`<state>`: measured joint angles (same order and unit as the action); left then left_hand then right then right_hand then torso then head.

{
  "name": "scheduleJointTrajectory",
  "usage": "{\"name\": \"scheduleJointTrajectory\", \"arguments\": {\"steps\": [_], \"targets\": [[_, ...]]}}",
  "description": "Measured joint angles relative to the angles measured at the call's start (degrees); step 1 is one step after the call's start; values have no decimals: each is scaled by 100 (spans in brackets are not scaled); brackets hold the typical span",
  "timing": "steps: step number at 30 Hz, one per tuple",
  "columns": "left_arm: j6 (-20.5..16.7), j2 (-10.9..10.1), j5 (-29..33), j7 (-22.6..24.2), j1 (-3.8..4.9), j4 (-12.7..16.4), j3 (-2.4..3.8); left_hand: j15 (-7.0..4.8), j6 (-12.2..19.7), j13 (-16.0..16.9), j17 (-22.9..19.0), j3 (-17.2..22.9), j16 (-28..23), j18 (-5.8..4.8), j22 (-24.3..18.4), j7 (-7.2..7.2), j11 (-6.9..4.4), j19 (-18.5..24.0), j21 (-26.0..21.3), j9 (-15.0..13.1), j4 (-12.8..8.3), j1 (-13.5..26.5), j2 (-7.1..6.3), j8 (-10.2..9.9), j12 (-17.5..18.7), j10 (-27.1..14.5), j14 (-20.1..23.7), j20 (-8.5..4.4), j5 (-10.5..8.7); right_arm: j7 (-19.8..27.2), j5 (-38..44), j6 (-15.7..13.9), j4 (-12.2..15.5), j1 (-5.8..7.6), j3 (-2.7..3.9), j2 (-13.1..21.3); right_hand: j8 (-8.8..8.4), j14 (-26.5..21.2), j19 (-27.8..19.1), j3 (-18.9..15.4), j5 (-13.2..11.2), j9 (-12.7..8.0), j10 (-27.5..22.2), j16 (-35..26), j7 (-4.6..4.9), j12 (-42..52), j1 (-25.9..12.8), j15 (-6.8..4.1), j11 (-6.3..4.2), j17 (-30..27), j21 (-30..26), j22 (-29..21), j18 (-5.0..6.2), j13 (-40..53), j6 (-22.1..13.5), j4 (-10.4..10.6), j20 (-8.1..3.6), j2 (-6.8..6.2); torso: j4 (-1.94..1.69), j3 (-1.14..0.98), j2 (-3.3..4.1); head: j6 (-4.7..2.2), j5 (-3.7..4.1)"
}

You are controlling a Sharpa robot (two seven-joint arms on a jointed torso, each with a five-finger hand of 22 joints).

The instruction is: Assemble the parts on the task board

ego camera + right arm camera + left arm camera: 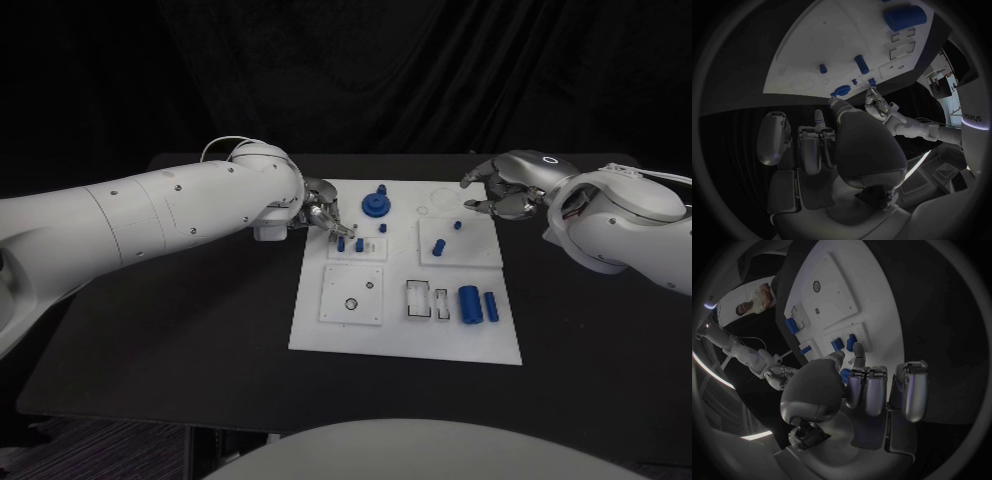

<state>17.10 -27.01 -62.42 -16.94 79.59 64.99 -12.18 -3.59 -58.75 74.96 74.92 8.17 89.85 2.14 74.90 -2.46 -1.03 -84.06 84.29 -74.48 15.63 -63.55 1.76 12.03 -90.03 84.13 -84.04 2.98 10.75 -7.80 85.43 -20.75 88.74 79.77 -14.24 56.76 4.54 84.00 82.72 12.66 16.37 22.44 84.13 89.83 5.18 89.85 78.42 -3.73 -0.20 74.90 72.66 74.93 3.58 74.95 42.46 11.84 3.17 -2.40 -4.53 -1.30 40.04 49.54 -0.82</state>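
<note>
Task board point(346, 330), blue cylinders point(469, 302) beside slots.

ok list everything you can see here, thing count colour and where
table: one, black, under everything
task board: one, white, middle of the table
gear-like part: one, blue, far end of the board
small pegs: two, blue, upright in the board's far-left plate
small parts: at least two, blue, on the far-right plate
cylinders: two, blue, lying near the board's right edge
left hand: silver, at the board's left edge, by the pegs
right hand: silver, fingers curled, over the board's far-right corner
</note>
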Motion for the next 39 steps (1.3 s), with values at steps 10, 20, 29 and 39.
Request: {"name": "scheduleJointTrajectory", "arguments": {"steps": [10,20,29,39], "targets": [[62,42,0,-39,-39,-33,1,0,21,0,0,11,0,0,0,21,0,0,0,0,-10,-63,19,-28,0,0,0,0,147,2,0,1,-4,0,0,-8,0,0,0,0,0,-5,0,0,0,0,0,0,0,0,0,0,0,-1,0,0,0,0,1,-1,2,37,0],[90,51,0,-46,-52,-50,1,0,20,0,-1,79,0,0,0,21,0,0,-22,0,-79,-238,32,-50,0,0,0,0,683,3,0,2,-6,0,0,-15,0,0,0,23,0,-14,0,0,21,0,0,0,0,0,0,-1,0,-1,21,-24,0,0,2,-2,5,47,-13],[100,51,3,-37,-55,-52,6,0,41,0,-1,288,0,0,0,41,-19,0,-43,0,-200,-441,-49,-96,0,-19,0,0,1454,3,0,2,-8,0,0,-17,0,0,0,23,0,-13,0,0,21,0,0,0,0,0,0,-1,0,-2,21,-24,0,0,2,-3,5,47,-21],[97,9,3,-18,-56,5,10,0,42,0,-1,469,0,-1,0,38,-19,22,-44,-5,-324,-537,-146,-111,0,-20,0,-21,1731,1,0,5,-9,0,0,-18,0,0,0,23,0,-19,0,0,21,0,0,0,0,0,0,-2,-1,-2,21,-23,0,0,-1,-3,3,47,-23]]}}
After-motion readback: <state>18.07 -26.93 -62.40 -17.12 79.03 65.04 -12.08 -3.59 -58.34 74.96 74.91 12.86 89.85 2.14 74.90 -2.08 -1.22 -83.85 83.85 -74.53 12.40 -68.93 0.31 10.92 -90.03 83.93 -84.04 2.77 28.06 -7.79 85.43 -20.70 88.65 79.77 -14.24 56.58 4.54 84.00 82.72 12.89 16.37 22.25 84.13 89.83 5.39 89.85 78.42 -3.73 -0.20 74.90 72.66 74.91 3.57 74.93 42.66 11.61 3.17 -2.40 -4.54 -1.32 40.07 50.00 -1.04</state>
